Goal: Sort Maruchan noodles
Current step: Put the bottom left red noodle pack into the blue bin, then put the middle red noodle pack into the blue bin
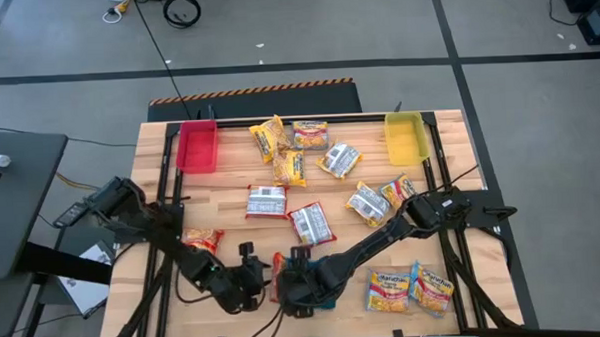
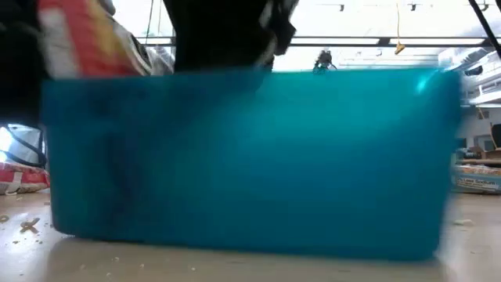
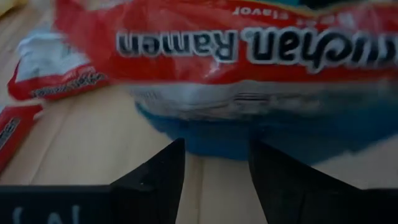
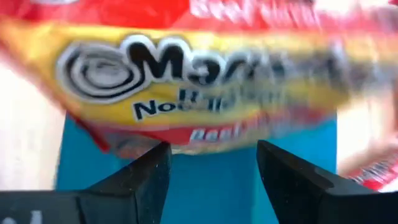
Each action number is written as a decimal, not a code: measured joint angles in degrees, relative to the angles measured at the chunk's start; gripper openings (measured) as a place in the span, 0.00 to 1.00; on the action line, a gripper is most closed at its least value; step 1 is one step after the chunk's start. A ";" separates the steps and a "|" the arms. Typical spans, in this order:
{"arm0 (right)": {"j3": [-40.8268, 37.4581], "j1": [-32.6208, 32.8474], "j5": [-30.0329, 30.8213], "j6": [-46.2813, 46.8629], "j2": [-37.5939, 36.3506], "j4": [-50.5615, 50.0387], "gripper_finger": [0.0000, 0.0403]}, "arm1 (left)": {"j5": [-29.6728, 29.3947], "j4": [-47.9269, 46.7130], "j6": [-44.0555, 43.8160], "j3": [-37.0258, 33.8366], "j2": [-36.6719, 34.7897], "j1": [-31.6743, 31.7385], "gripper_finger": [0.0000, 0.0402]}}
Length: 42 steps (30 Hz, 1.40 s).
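Both grippers (image 1: 246, 273) (image 1: 292, 281) at desk's front edge, right over teal tray (image 2: 250, 157), left beside it; fingers parted, grasping nothing; red-orange packet (image 3: 236, 56) just ahead; risks colliding, or crumpling packet against tray.

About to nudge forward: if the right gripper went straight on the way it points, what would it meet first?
Most likely the red-and-yellow Maruchan packet lying just ahead of the open right gripper, above the teal tray; depth is unclear.
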 joint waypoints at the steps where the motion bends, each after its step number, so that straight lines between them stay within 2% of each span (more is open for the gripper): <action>1: 0.00 -0.16 -0.89 0.04 -0.07 0.91 0.60 | 0.71 0.93 0.76 0.00 0.02 0.26 0.45; 10: 0.00 -0.14 -1.68 0.44 -0.54 0.96 0.60 | 2.69 0.58 0.82 0.02 -0.54 -1.36 0.45; 13: 0.00 0.19 -1.16 0.63 -2.27 -0.45 0.60 | 2.96 -4.51 0.45 0.09 -3.55 -2.44 0.45; 19: 0.02 1.36 2.45 4.44 -6.98 -6.20 0.60 | 5.16 -22.17 0.88 0.11 -12.92 -1.53 0.45; 23: 0.02 2.85 6.53 8.78 -9.08 -10.57 0.60 | -1.70 -32.91 3.87 0.11 -18.02 2.84 0.45; 26: 0.02 4.77 10.02 12.24 -9.42 -13.01 0.60 | -4.42 -34.45 8.87 0.09 -18.86 7.27 0.45; 30: 0.02 7.42 12.54 16.84 -9.40 -15.59 0.60 | 0.36 -32.67 12.95 0.08 -17.28 14.68 0.48; 37: 0.00 11.69 13.75 24.12 -9.37 -16.23 0.60 | 4.45 -26.56 24.02 -2.53 -12.98 25.98 0.60; 42: 0.00 14.02 14.35 28.84 -9.31 -16.63 0.60 | 12.99 -21.63 28.85 -4.33 -9.86 31.22 0.63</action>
